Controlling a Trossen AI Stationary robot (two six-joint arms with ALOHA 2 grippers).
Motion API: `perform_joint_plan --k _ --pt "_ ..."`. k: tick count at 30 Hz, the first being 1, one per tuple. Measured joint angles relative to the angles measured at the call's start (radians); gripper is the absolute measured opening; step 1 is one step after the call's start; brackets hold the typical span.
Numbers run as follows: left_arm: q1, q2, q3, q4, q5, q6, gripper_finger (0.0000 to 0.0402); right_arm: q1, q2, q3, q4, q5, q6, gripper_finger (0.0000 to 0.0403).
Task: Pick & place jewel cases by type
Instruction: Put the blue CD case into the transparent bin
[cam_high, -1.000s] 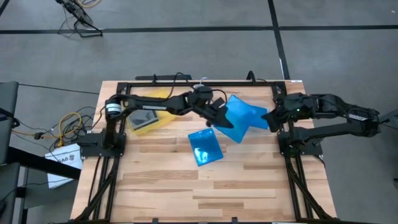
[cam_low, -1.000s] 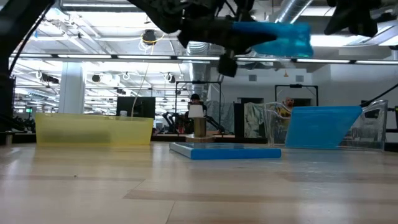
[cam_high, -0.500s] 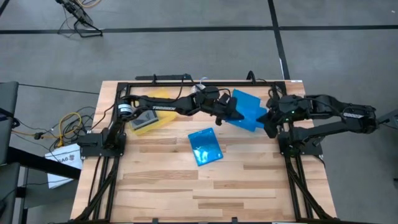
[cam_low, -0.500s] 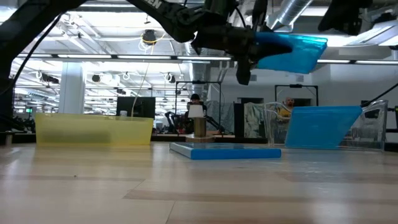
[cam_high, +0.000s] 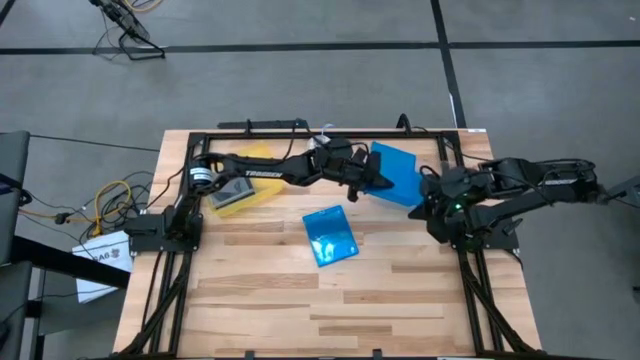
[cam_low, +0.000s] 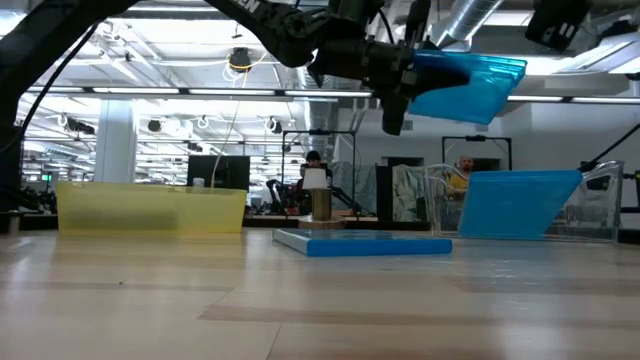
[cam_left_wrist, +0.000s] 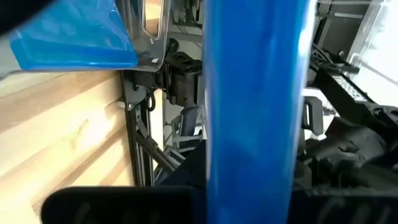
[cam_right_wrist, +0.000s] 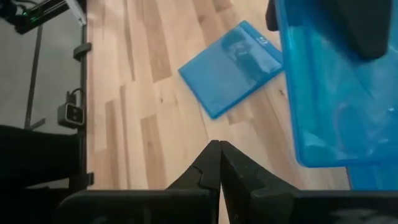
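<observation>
One bright translucent blue square jewel case (cam_low: 465, 85) hangs above the table clamped in the left gripper (cam_high: 368, 180), a second flat blue case (cam_high: 330, 236) lying below it, while the right gripper (cam_right_wrist: 219, 163), fingers pressed together and empty, hovers nearby.

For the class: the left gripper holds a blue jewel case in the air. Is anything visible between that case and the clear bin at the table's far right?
Nothing visible blocks it. The left gripper holds the blue jewel case above the clear bin, where another blue case already leans.
</observation>
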Motion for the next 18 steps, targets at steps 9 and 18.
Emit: perform_joint_plan --k 9,18 --pt "-0.037 0.134 0.130 0.106 -0.018 -0.106 0.0018 0.059 0.001 0.000 -0.058 0.001 0.011 0.0000" --pt "-0.064 0.212 0.272 0.010 -0.065 -0.164 0.0018 0.058 0.014 0.000 -0.200 0.027 0.013 0.0000"
